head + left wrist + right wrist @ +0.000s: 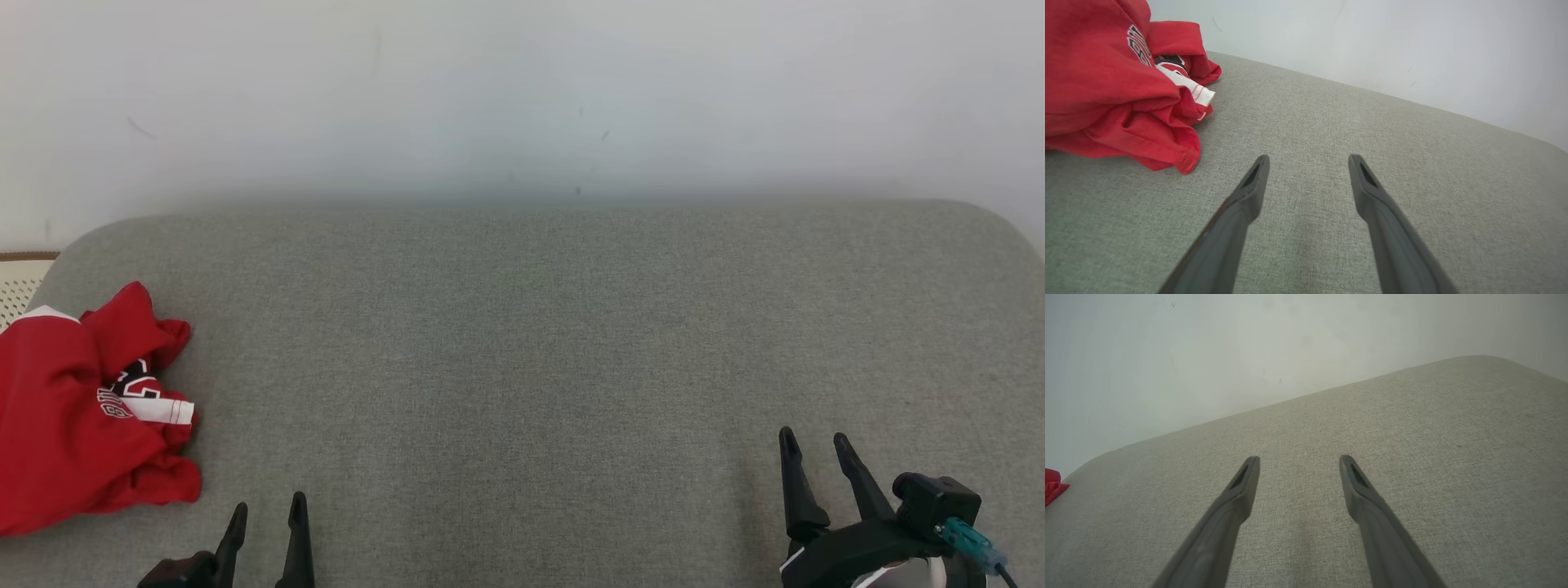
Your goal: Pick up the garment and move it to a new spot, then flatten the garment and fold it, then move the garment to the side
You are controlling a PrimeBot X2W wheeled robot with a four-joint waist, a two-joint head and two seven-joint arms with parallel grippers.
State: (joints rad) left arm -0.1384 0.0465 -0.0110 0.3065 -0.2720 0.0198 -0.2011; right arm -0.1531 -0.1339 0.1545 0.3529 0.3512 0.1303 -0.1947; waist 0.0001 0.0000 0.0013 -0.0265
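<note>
At the far left, a red garment (65, 416) with white trim and black-and-white lettering lies crumpled in a heap on the grey fabric-covered surface (522, 343). It sits at the surface's left end and is partly cut off by the edge of the head view. Beyond it, past the far left corner, a pale perforated object with a brown rim (18, 282) peeks in; what it is cannot be told. Just right of the heap and nearer, the left gripper (269, 501) hovers low over the fabric. Its two dark fingers (1249, 192) are spread apart with nothing between them, close to the garment's near hem but not touching it. A white wall (522, 98) with a few faint marks rises behind the far edge. At the near right, the right gripper (814, 435) points toward the wall, its fingers likewise parted and holding nothing, well apart from the garment. A teal connector (967, 541) sits on its black wrist housing.
</note>
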